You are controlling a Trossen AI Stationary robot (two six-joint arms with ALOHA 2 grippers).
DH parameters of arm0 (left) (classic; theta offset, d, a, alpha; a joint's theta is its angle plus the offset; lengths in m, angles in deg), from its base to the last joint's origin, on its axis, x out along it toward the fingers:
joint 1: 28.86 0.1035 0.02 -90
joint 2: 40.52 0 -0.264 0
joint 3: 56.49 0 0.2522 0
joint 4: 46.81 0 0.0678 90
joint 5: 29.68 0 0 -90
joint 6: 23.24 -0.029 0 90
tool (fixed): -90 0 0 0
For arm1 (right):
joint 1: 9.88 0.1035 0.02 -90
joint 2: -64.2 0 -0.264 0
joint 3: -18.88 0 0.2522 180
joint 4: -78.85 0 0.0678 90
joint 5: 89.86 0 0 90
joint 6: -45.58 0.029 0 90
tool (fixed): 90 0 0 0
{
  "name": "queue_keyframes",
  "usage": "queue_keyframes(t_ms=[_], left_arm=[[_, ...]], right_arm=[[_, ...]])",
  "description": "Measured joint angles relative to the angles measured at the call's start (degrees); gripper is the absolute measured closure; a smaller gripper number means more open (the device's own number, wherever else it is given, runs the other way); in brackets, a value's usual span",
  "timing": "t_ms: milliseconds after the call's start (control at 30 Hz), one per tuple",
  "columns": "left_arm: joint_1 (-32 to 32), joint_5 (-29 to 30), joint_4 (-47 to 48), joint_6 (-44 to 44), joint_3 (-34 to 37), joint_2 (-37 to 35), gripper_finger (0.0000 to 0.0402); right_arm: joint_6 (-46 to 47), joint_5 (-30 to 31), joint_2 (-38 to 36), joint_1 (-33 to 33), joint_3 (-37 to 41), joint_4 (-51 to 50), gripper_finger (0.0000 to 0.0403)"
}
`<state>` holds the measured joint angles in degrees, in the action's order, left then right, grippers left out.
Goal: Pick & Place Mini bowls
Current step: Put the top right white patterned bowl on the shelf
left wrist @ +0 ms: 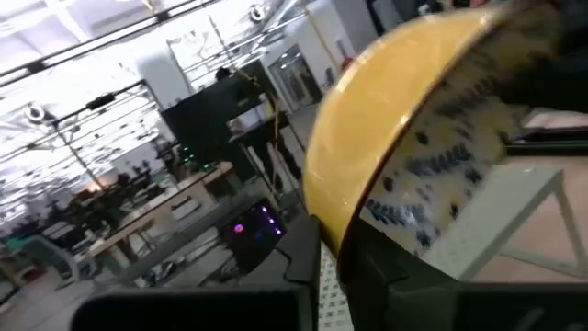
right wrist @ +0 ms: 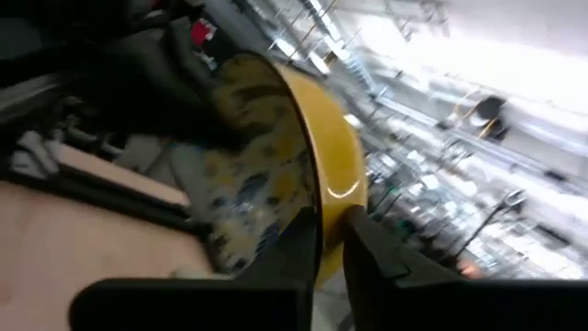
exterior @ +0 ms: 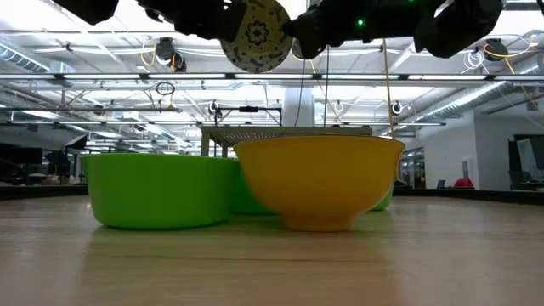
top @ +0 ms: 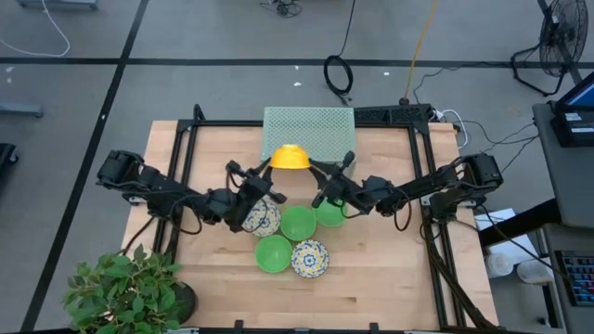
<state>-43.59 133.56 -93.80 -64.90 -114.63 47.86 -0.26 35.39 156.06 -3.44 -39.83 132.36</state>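
One mini bowl (top: 290, 156), yellow outside with a blue-and-yellow floral pattern inside, is held up on edge above the table's far middle, its patterned inside (exterior: 255, 34) facing the near edge. My left gripper (top: 269, 173) and my right gripper (top: 320, 174) meet at it from either side, both shut on it. On the table stand three green bowls (top: 298, 223) (top: 329, 215) (top: 273, 253) on their bases. A patterned bowl (top: 310, 259) stands near them, and another patterned one lies partly under my left arm. My left gripper has the bowl's rim (left wrist: 344, 230) pinched between its two fingers, one finger on the patterned inside and one on the yellow outside. It comes level from the table's left. The bowl stands on edge, lifted clear of the table. My right gripper has the rim (right wrist: 329, 234) on the bowl's other side between its two fingers (right wrist: 372, 262), one inside and one outside. It comes from the table's right, slanting a little upward. The bowl is clear of the table.
A pale green mesh rack (top: 309, 130) lies at the far edge, right behind the held bowl. A potted plant (top: 130, 288) stands at the near left corner. Black frame rails (top: 419, 186) run along the table's sides. Bare wood lies near the front edge.
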Motion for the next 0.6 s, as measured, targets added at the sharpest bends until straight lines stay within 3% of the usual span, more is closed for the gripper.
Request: queue_keyframes(t_ms=[367,467,600], left_arm=[[-0.96,6.12,0.62,-3.73,-2.01,-3.05,0.0392],[0.21,5.19,0.21,-3.68,-2.0,-5.85,0.0392],[4.17,10.85,1.62,-5.72,-3.12,-10.95,0.0392]], right_arm=[[16.4,3.55,0.14,1.17,0.17,-18.28,0.0227],[19.41,3.56,0.0,1.91,0.17,-22.48,0.0199],[21.26,3.87,-0.77,2.64,0.11,-26.19,0.0179]])
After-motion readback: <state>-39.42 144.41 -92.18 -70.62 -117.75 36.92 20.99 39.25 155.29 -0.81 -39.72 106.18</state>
